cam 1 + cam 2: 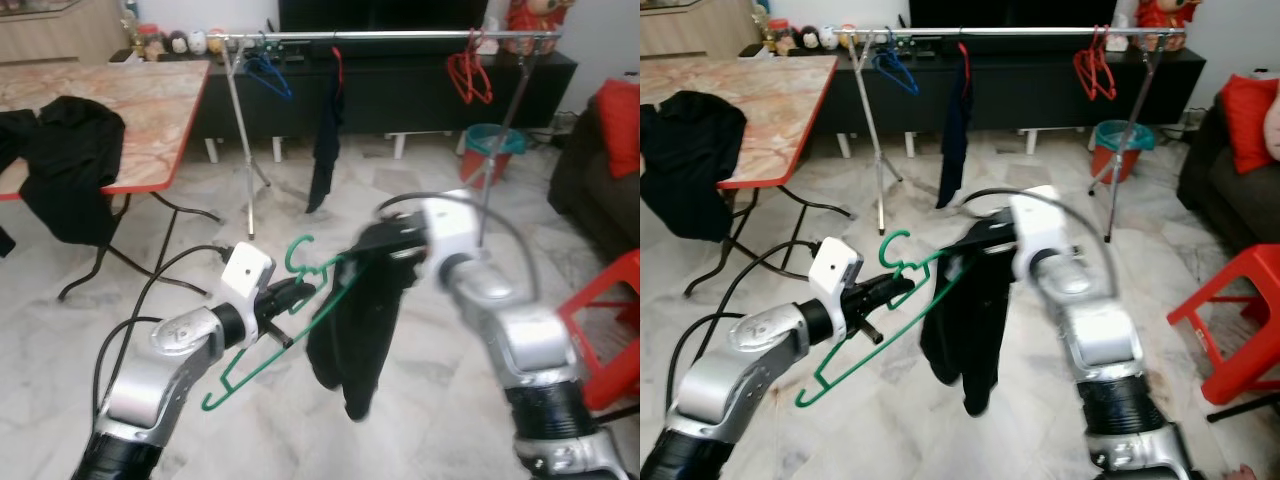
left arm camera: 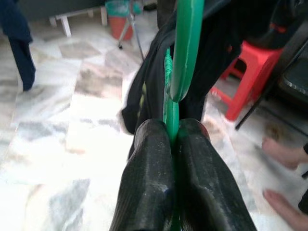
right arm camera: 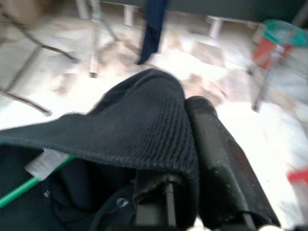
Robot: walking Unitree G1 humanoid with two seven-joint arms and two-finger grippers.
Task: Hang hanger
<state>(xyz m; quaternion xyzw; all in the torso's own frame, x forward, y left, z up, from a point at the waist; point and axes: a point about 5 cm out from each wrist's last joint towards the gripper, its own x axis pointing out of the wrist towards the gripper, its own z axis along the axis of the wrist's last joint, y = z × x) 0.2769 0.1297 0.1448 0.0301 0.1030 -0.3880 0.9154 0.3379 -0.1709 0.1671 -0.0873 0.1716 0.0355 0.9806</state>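
My left gripper (image 1: 296, 293) is shut on the neck of a green hanger (image 1: 262, 348), just below its hook, and holds it tilted at waist height. In the left wrist view both black fingers (image 2: 149, 178) pinch the green hanger (image 2: 179, 72). A black garment (image 1: 360, 330) hangs over the hanger's far arm. My right gripper (image 1: 378, 238) is shut on the garment's top edge. The right wrist view has the knitted black garment (image 3: 139, 125) folded over one finger (image 3: 221, 159). The clothes rack's rail (image 1: 400, 36) stands well ahead.
On the rail hang a blue hanger (image 1: 272, 76), a dark garment (image 1: 324, 140) and red hangers (image 1: 470, 76). A table (image 1: 150, 100) with black clothes (image 1: 70, 160) is at left. A red stool (image 1: 610, 320), a bin (image 1: 490, 150) and a sofa (image 1: 590, 180) are at right. A person's feet (image 2: 284, 154) stand nearby.
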